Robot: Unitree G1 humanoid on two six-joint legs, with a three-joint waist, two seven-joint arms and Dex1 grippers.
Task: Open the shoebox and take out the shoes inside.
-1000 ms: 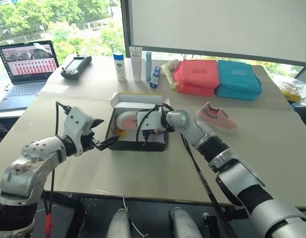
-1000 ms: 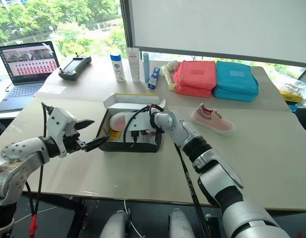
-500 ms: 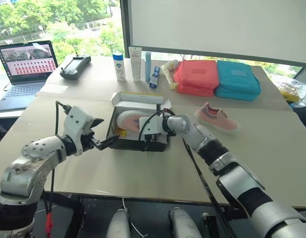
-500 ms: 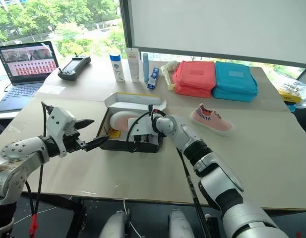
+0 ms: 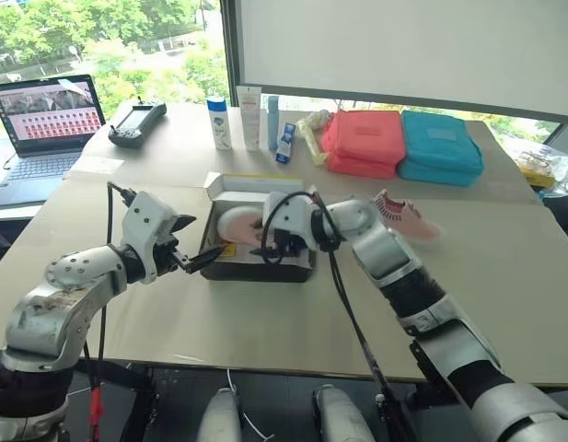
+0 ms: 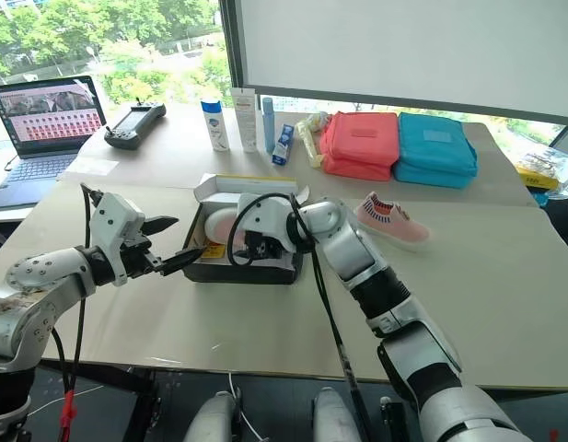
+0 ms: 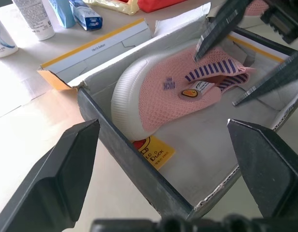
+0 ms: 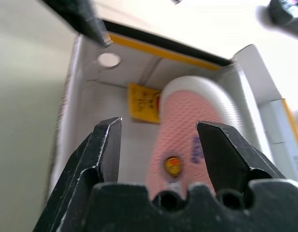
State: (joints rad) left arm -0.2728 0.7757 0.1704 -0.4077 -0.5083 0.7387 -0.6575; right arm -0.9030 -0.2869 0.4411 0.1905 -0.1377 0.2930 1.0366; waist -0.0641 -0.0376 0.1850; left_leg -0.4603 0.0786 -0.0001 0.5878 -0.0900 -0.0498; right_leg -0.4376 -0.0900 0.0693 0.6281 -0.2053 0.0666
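Note:
The shoebox (image 5: 256, 272) stands open at the middle of the table, black outside and white inside, its yellow-edged lid (image 7: 95, 46) folded back. One pink shoe (image 7: 163, 92) lies inside it against the far wall. The other pink shoe (image 5: 408, 216) rests on the table to the box's right. My right gripper (image 8: 159, 124) hangs open over the box, its fingers (image 7: 219, 26) standing either side of the inside shoe's striped collar without gripping it. Just outside the box's left wall my left gripper (image 5: 193, 243) is open and empty.
A pink pouch (image 5: 366, 143) and a teal pouch (image 5: 442, 147) lie at the back right. Bottles and tubes (image 5: 251, 118) stand behind the box. A laptop (image 5: 49, 115) and a handheld controller (image 5: 139, 122) sit at the back left.
My right gripper has drawn back and up from the shoe in the box, rolled its wrist and opened. The shoe stays in the box. The left gripper has not moved.

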